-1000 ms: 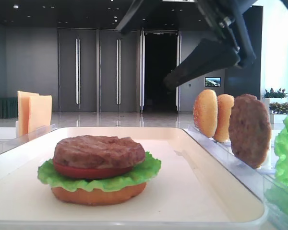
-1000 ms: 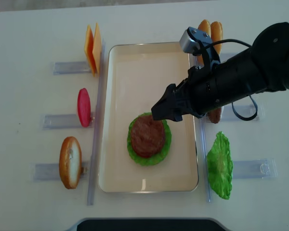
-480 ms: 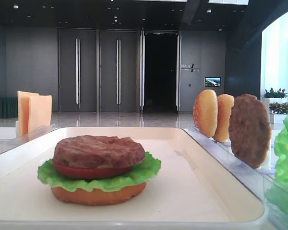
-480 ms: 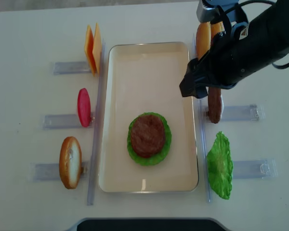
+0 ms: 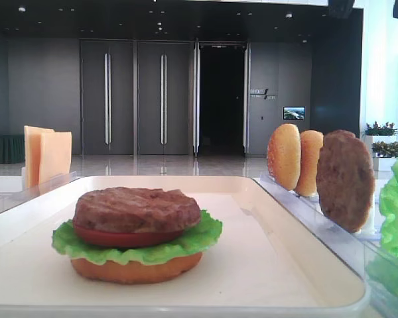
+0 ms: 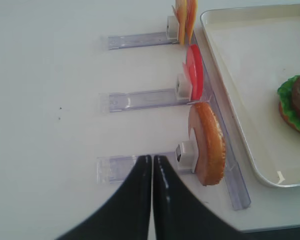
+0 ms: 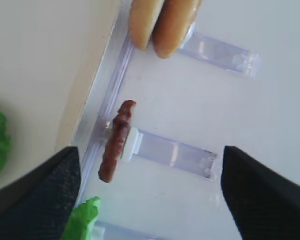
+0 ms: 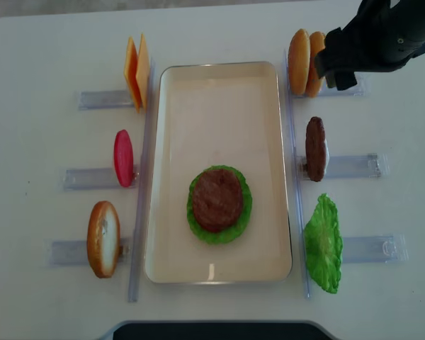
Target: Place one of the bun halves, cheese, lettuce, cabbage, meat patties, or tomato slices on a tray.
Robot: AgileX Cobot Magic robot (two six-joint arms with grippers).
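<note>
Right tool (image 7: 150, 195) hangs with jaws wide apart and empty above the spare meat patty (image 7: 115, 142), which stands on edge in its clear rack (image 7: 170, 152) beside the tray (image 8: 219, 106). Left tool (image 6: 152, 165) sits pinched together, idle. The risk: a skewed descent could tip that patty or nudge the rack against the bun halves (image 8: 304, 62).

Right pincer (image 8: 331, 62) now off the tray (image 8: 219, 85), beside the bun halves (image 8: 304, 52).
</note>
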